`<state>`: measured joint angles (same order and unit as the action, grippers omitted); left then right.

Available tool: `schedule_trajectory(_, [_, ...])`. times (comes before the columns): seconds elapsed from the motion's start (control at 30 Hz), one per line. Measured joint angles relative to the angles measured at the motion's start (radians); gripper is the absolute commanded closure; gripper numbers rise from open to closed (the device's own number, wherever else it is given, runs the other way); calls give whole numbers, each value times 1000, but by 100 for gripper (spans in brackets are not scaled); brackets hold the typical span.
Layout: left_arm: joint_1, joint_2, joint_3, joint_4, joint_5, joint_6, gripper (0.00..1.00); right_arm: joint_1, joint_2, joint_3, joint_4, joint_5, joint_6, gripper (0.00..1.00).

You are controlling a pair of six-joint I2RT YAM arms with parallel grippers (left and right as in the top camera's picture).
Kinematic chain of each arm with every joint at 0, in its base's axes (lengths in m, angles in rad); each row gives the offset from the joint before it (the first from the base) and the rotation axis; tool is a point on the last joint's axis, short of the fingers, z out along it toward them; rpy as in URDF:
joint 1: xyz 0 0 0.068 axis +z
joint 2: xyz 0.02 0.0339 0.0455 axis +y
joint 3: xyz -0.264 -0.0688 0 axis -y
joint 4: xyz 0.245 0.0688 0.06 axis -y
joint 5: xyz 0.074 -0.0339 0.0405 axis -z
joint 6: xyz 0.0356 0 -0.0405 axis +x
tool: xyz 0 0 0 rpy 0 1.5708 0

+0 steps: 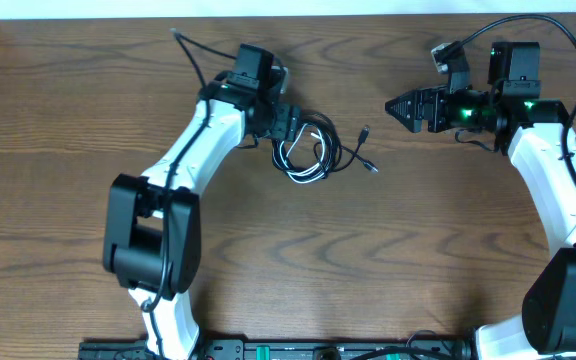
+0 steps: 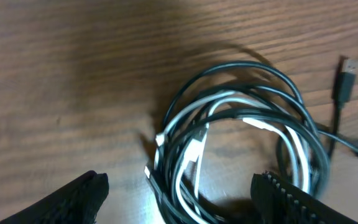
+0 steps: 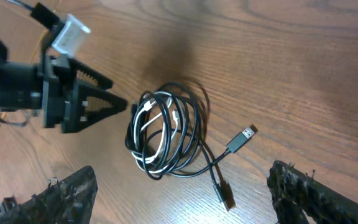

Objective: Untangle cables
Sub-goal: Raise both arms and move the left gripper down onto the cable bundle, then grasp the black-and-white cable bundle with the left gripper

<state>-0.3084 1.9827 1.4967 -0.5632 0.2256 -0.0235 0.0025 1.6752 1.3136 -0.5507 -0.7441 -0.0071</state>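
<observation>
Black-and-white cables [image 1: 308, 152] coiled on wooden table [image 1: 68, 120], left gripper [image 1: 293, 130] wide at coil's edge, right gripper [image 1: 396, 105] spread, well apart, loose plugs [image 1: 366, 132] between.

The left arm [image 1: 196, 145] and the right arm [image 1: 553, 185] share one build: smooth white links between bulky black joint housings. A boxy black housing [image 1: 253, 62] sits on the left wrist, and its twin [image 1: 514, 62] on the right. Thin black wires [image 1: 560, 32] arc from both wrists. Green lights [image 1: 463, 108] glow at the right wrist. The left gripper [image 1: 294, 127] has black, tapering fingers [image 3: 97, 79] with ridged inner faces. The right gripper [image 1: 392, 104] has rough-grained black fingers [image 3: 73, 194]. A small silver camera is fixed to the left wrist.
</observation>
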Motion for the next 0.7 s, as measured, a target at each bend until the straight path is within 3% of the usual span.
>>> schedule_trajectory(0.33, [-19,95,0,118,-42,279,20,31,0,0,-19,-1,0,15])
schedule_trajectory(0.7, [-27,168,0,267,-45,379,27,35,0,0,-37,0,0,15])
